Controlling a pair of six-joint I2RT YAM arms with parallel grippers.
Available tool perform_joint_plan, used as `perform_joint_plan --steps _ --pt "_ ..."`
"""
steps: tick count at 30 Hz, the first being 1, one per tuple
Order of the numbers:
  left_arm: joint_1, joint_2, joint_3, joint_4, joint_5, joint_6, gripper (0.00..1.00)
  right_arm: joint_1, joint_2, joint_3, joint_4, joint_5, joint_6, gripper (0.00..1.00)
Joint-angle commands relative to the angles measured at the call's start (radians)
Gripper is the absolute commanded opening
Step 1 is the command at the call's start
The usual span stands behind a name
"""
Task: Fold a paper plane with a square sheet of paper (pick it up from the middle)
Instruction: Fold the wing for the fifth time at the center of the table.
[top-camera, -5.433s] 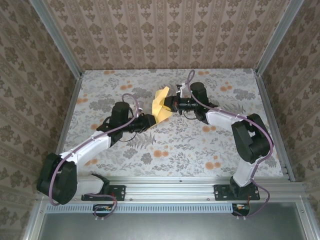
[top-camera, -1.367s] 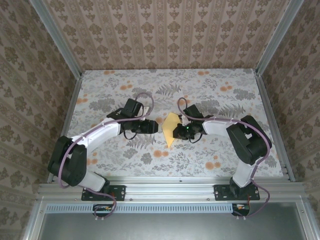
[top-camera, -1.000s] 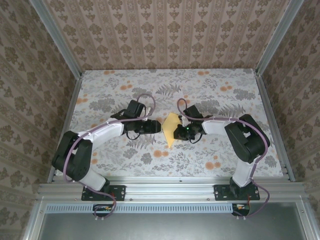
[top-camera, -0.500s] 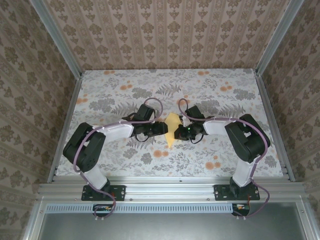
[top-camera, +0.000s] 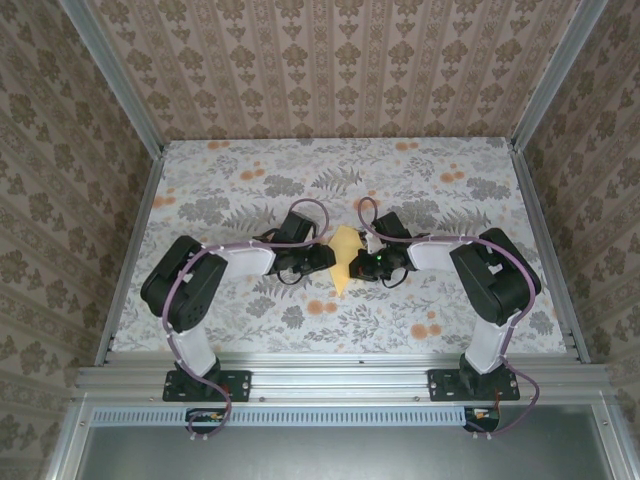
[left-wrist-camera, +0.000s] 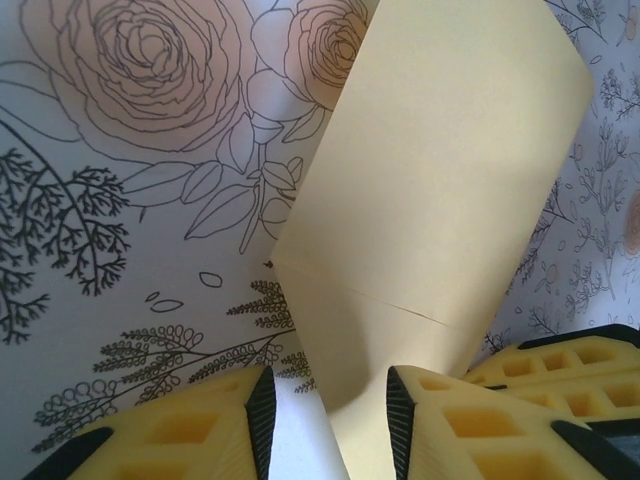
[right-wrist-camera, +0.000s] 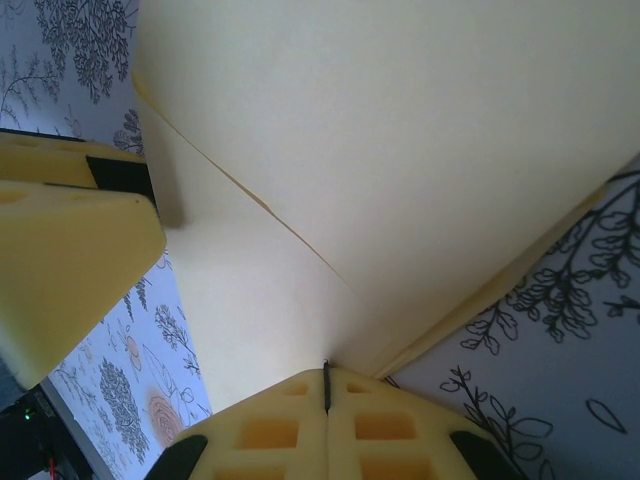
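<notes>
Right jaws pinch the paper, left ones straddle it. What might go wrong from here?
The left jaws stand open astride the paper, which sits toward one side rather than centred; closing there may buckle it or add a stray crease. The right jaws are shut on a narrow bit of its edge, so any tug from the left might slip or tear it.

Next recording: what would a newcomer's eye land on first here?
The bright folded yellow paper stands out mid-table against the grey flowered cloth, with both arms converging on it. The right end effector is shut on it from the right, while the left end effector straddles its left side with jaws apart.
</notes>
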Motion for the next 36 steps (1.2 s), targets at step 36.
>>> perform_joint_plan --steps 36 --pt "-0.033 0.066 0.170 -0.182 -0.027 0.171 0.12 -0.015 0.004 0.003 -0.047 0.025 0.028 0.06"
